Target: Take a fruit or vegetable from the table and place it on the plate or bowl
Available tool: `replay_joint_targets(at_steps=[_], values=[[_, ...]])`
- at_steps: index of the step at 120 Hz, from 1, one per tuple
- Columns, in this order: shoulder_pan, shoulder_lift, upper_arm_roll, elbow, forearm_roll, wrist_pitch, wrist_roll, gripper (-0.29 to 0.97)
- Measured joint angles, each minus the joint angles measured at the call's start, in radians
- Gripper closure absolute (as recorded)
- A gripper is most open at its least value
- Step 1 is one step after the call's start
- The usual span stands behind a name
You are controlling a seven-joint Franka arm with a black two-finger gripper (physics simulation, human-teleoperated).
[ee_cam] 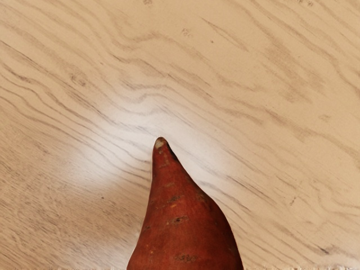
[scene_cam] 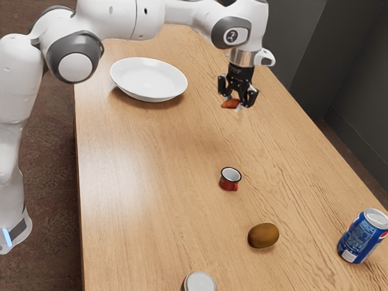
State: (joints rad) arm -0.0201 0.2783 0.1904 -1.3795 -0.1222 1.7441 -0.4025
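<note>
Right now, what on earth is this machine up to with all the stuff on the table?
A white robot arm is reaching over a wooden table, and its black claw is closed around a reddish sweet potato, low over the wood. The white plate close by is empty, so nothing has been put on it yet. A kiwi, a small red cup and a blue soda can sit untouched further along the table.

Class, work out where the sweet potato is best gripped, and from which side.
Grip the sweet potato across its thick middle, from above, where the end effector is: the body is broad there, while its end tapers to a point that would likely slip.
</note>
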Motion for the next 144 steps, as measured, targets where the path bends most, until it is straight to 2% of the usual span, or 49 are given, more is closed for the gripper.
replay_joint_targets(at_steps=[84,144], values=[[0.025,0.009,0.012,-0.002,-0.004,-0.023,0.029,0.57],[0.222,0.006,0.017,-0.008,0.004,-0.136,0.039,0.57]])
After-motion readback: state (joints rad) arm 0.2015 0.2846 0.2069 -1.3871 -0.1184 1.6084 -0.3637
